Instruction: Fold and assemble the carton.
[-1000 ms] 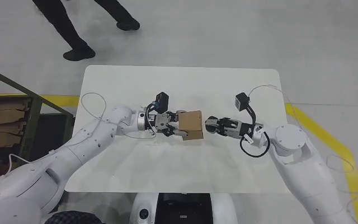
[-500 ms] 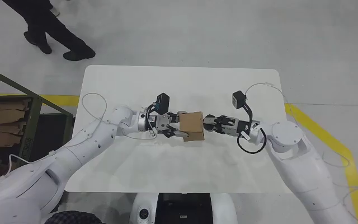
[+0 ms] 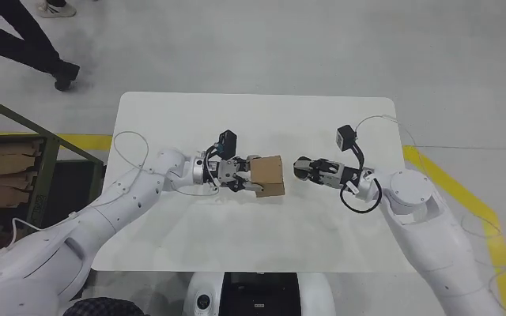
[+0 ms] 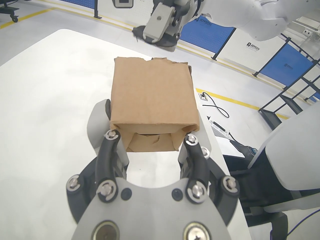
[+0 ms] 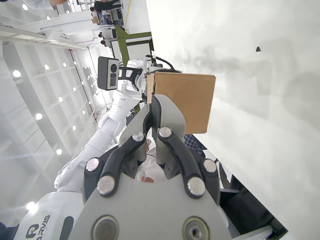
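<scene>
The carton (image 3: 269, 175) points its open end at the left hand (image 4: 150, 136) clamped on it; the left wrist view looks inside; the right hand (image 3: 301, 168) is pinched together nearby.

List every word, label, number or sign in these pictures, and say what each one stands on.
Carton: no print on the faces that show.
Table: none.
Right arm: a small brand mark on its shell, not quoted here.
Left arm: a brand mark toward its shoulder end, cut off by the picture's edge.
Wall panels: small brand marks, not quoted here.
</scene>
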You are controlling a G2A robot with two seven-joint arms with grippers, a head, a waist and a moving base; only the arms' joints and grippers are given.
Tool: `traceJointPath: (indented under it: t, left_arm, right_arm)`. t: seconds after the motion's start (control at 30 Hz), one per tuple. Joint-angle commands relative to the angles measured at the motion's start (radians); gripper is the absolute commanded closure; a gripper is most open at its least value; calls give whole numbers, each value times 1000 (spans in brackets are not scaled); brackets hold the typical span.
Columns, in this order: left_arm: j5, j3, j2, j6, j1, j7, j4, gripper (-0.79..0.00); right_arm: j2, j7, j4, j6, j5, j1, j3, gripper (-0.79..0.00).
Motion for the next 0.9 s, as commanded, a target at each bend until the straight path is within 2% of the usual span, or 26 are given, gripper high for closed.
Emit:
traceJointPath:
  t: [0.0,0.13,0.33,0.43,0.57,0.6,0.63,0.87]
  left_arm:
    - [5,-7,-8,7,1,-6,29,-493]
    - [15,-15,-27,44,5,-4,75,-489]
    - [114,-12,-61,132,-7,-25,125,-499]
    - [146,-8,-76,143,-7,-28,150,-511]
    - [152,-12,-92,128,-7,-17,186,-603]
    - [157,-13,-96,126,-7,-14,191,-668]
    - [161,-16,-98,123,-6,-9,195,-785]
    - [194,-39,-108,103,-1,15,196,-785]
  right_arm:
    - [4,-10,-4,-8,8,-22,29,0]
    - [10,-16,-16,-21,19,-58,66,0]
    - [15,-19,-33,-36,25,-103,98,0]
    - [16,-16,-35,-42,28,-118,105,0]
    - [17,-14,-33,-49,30,-128,110,0]
    - [17,-14,-33,-51,33,-130,110,0]
    - [17,-14,-34,-54,33,-130,111,0]
    - [15,-18,-12,-69,33,-120,102,0]
